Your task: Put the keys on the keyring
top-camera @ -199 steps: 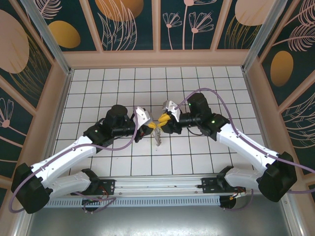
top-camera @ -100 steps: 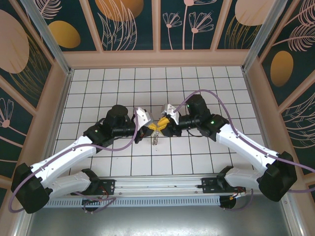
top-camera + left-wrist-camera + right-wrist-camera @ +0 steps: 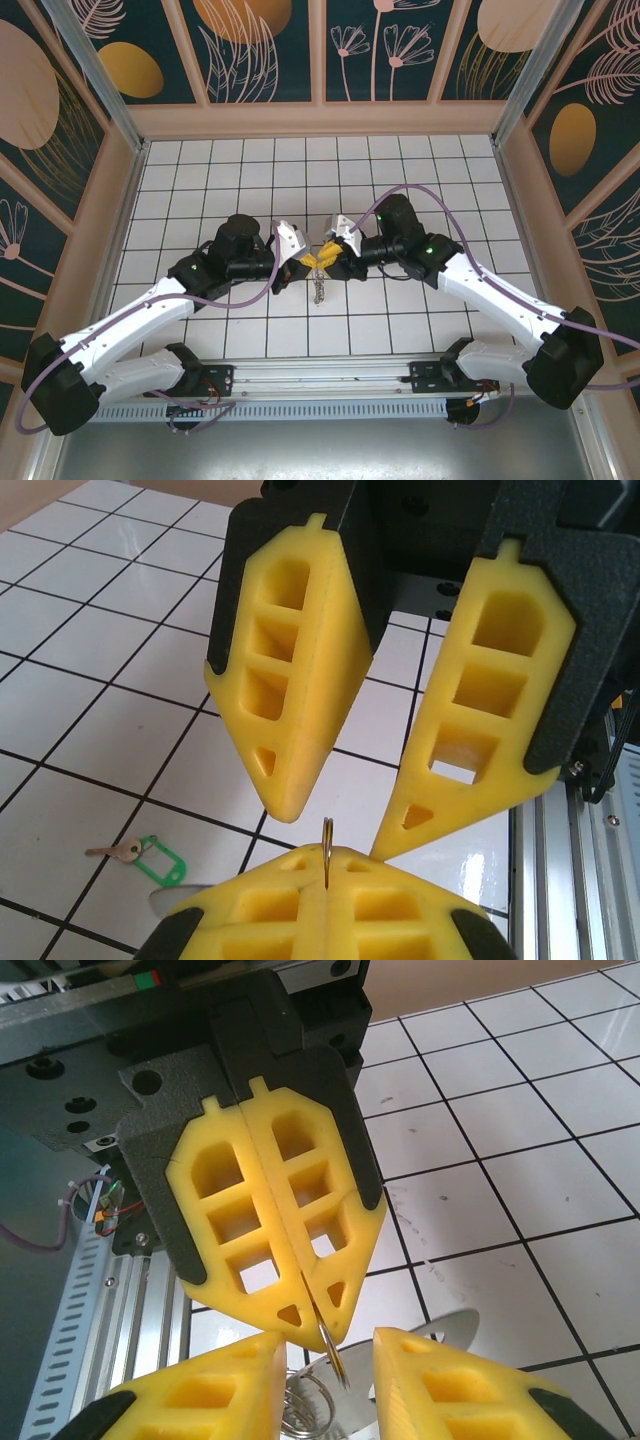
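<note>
My left gripper (image 3: 327,858) is shut on the keyring's thin metal ring (image 3: 327,832), whose edge sticks up from between the yellow fingertips. My right gripper (image 3: 342,828) faces it, open, with one fingertip on each side of the ring and neither touching it. In the right wrist view, the ring (image 3: 336,1356) pokes out of the left gripper (image 3: 315,1322) into the gap of the right gripper (image 3: 328,1348). A silvery plate (image 3: 440,1336) and wire coils (image 3: 310,1400) hang below it. The key with its green head (image 3: 158,861) lies on the tiles. From above, the left gripper (image 3: 311,261) and the right gripper (image 3: 327,258) meet mid-floor.
The white tiled floor (image 3: 400,180) is boxed in by wooden walls (image 3: 320,120). A metal rail (image 3: 320,375) carrying both arm bases runs along the near edge. The keyring's metal bits (image 3: 318,289) dangle just under the meeting fingertips.
The right gripper has come down and in toward the left fingertips, so its open fingers now straddle the held ring. The left arm has hardly moved.
</note>
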`<action>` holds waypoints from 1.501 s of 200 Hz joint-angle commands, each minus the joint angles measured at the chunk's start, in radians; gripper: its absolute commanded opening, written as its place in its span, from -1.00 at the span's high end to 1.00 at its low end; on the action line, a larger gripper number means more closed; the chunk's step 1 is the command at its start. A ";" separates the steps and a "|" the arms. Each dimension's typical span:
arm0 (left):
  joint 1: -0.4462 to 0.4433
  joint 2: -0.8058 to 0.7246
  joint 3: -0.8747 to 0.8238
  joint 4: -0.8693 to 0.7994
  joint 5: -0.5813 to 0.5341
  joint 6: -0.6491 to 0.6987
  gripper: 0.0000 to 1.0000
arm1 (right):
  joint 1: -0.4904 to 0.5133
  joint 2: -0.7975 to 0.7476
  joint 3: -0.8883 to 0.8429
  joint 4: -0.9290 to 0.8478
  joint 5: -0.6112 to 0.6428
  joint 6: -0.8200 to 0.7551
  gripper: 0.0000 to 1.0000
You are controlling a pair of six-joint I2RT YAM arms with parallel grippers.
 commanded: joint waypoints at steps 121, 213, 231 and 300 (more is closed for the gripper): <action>-0.044 -0.036 0.053 -0.024 0.061 0.044 1.00 | 0.024 -0.067 -0.005 -0.080 0.070 -0.006 0.41; -0.047 -0.051 0.052 -0.018 0.070 0.049 1.00 | 0.030 -0.064 -0.006 -0.102 0.041 -0.009 0.42; -0.049 -0.051 0.051 -0.017 0.077 0.048 1.00 | 0.030 -0.061 -0.005 -0.104 0.040 -0.010 0.46; -0.052 -0.059 0.050 -0.016 0.077 0.052 1.00 | 0.030 -0.056 -0.003 -0.115 0.031 -0.018 0.89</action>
